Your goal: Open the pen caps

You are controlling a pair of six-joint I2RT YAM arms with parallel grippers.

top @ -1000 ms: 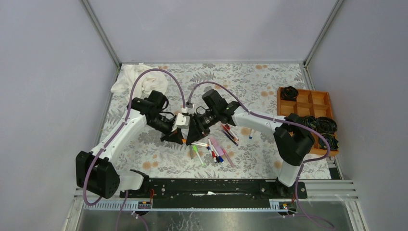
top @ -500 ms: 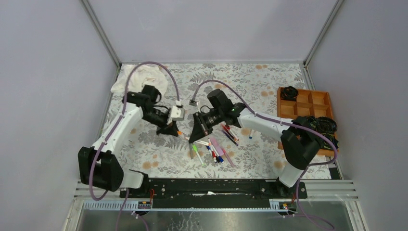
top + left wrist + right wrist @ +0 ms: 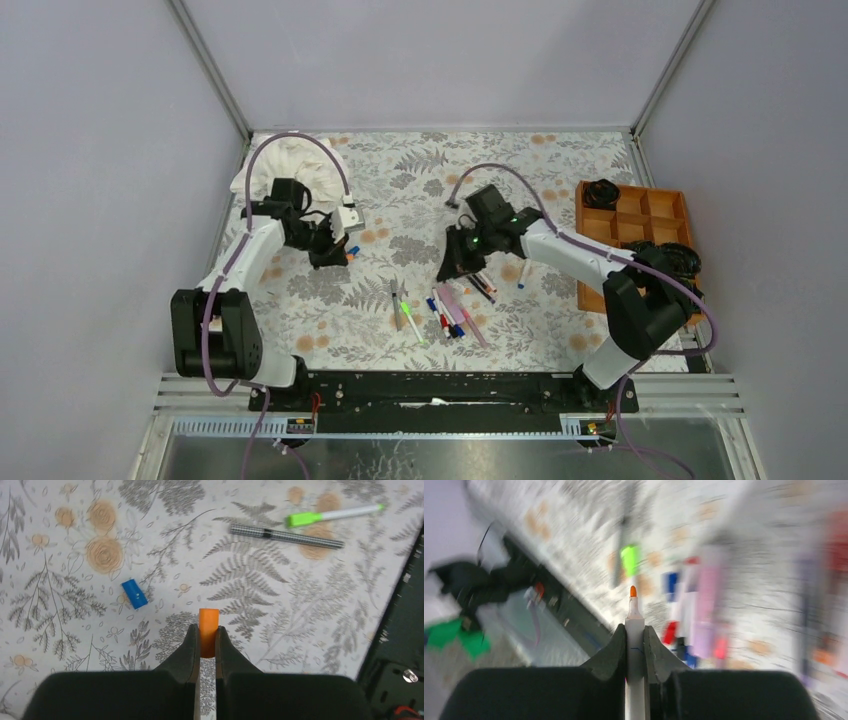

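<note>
My left gripper point(image 3: 208, 639) is shut on an orange pen cap point(image 3: 208, 630) and holds it above the floral cloth at the left point(image 3: 333, 253). A loose blue cap point(image 3: 134, 593) lies on the cloth just right of it. My right gripper point(image 3: 635, 637) is shut on a white-barrelled pen point(image 3: 635, 645) with a bare orange tip, held above the pile of pens point(image 3: 450, 310); the wrist view is motion-blurred. A green-capped pen point(image 3: 330, 515) and a dark checked pen point(image 3: 286, 535) lie beyond the left gripper.
A white cloth point(image 3: 285, 160) lies at the back left. A wooden compartment tray point(image 3: 640, 225) with black cables stands at the right. A black rail point(image 3: 440, 385) runs along the near edge. Grey walls close in on three sides.
The two grippers were together at the centre on one pen; they have pulled apart. The left has swung left with the orange cap, the right has swung right with the uncapped pen.
</note>
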